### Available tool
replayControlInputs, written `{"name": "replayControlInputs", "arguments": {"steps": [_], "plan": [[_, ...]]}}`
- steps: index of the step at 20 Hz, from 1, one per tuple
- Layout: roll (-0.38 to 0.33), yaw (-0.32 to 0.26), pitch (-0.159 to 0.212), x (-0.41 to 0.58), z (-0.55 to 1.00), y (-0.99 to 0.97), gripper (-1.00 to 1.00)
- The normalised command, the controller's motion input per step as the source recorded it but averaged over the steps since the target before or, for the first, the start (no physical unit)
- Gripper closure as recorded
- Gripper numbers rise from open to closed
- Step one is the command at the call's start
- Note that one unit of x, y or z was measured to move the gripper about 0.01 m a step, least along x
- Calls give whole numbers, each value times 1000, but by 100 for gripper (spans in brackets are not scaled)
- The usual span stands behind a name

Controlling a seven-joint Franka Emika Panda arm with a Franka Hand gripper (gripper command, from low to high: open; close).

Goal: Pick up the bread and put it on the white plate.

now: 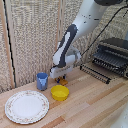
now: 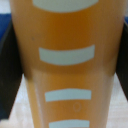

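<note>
The loaf (image 1: 62, 80) is a small orange-brown piece low over the wooden table, just behind the yellow bowl. My gripper (image 1: 61, 76) comes down on it from above. In the wrist view the bread (image 2: 67, 30) fills the picture, orange with pale stripes. A dark finger (image 2: 7, 75) presses on one of its sides and the other finger (image 2: 123, 60) on the opposite side, so the gripper (image 2: 67, 75) is closing on it. The white dish (image 1: 26, 106) with its faint floral rim lies at the front of the exterior view's left, well apart from the gripper.
A yellow bowl (image 1: 60, 92) stands between the gripper and the table's front. A blue cup (image 1: 42, 80) stands just to the exterior view's left of the gripper. A black wire rack (image 1: 111, 56) fills the back right. A woven screen backs the table.
</note>
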Motion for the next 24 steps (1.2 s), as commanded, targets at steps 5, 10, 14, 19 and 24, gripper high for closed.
{"name": "replayControlInputs", "arguments": {"steps": [5,10,14,19,24], "plan": [[90,-19,52,-18,902,-72,100],[66,-23,66,0,919,87,100],[44,50,123,-86,760,543,100],[8,19,49,-130,569,810,100],[-12,0,36,-31,273,940,100]]}}
